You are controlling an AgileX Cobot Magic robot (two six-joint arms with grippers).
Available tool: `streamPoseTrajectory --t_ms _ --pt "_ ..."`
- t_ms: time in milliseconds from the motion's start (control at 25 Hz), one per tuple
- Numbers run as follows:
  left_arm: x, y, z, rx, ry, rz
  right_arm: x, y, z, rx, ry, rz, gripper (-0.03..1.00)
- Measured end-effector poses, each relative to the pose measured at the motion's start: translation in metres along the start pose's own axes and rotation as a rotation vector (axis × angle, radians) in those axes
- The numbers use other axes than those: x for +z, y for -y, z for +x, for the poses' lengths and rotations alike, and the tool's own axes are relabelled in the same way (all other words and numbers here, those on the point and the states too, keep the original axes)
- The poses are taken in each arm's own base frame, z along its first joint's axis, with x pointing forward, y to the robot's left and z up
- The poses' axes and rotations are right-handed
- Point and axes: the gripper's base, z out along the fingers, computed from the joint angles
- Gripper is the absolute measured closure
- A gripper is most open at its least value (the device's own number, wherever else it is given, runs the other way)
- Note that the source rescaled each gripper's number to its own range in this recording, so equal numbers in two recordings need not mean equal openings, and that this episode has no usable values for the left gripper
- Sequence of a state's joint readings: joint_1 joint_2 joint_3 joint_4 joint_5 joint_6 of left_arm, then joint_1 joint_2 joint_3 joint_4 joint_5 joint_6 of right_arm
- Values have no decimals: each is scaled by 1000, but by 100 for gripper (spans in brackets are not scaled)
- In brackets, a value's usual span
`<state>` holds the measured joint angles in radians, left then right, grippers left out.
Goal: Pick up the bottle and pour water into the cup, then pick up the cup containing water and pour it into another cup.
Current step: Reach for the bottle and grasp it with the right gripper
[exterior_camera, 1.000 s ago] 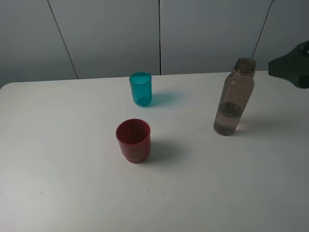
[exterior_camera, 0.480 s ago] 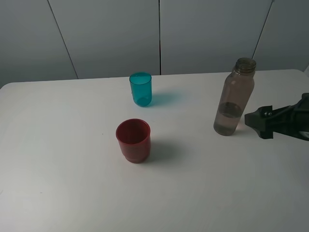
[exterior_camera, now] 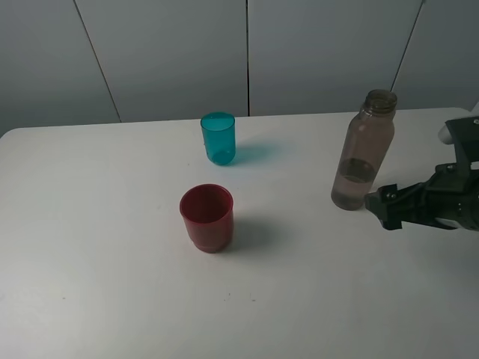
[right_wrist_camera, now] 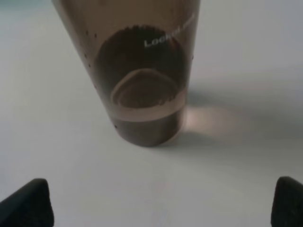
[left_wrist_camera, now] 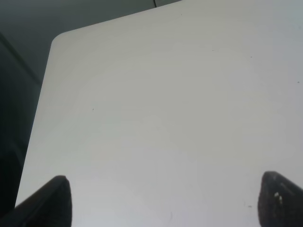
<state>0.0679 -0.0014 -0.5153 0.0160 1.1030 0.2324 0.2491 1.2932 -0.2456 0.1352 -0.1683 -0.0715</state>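
Note:
The smoky grey-brown bottle stands upright at the right of the table with a little water in its bottom. It fills the right wrist view. My right gripper is open and low over the table, just right of the bottle's base and not touching it; its fingertips show wide apart. The teal cup stands at the back centre. The red cup stands in front of it. My left gripper is open and empty over bare table; it is out of the exterior high view.
The white table ends at a grey panelled wall behind. In the left wrist view the table's rounded corner and a dark drop beside it show.
My right gripper has come down from the upper right edge and moved left, up to the bottle's base. The bottle and both cups have not moved.

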Motion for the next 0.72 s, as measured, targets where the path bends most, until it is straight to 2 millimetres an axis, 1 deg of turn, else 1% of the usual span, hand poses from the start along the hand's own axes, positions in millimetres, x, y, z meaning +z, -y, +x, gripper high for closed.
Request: streamPoseTrajectory --t_ms 280,480,720 --pt "0 0 0 0 0 0 21 -2 3 -93 23 -15 -3" --pt "0 0 0 0 0 0 36 -5 7 -111 31 -47 -3" --pt "0 0 0 2 0 0 51 -9 7 -103 116 -90 -3"
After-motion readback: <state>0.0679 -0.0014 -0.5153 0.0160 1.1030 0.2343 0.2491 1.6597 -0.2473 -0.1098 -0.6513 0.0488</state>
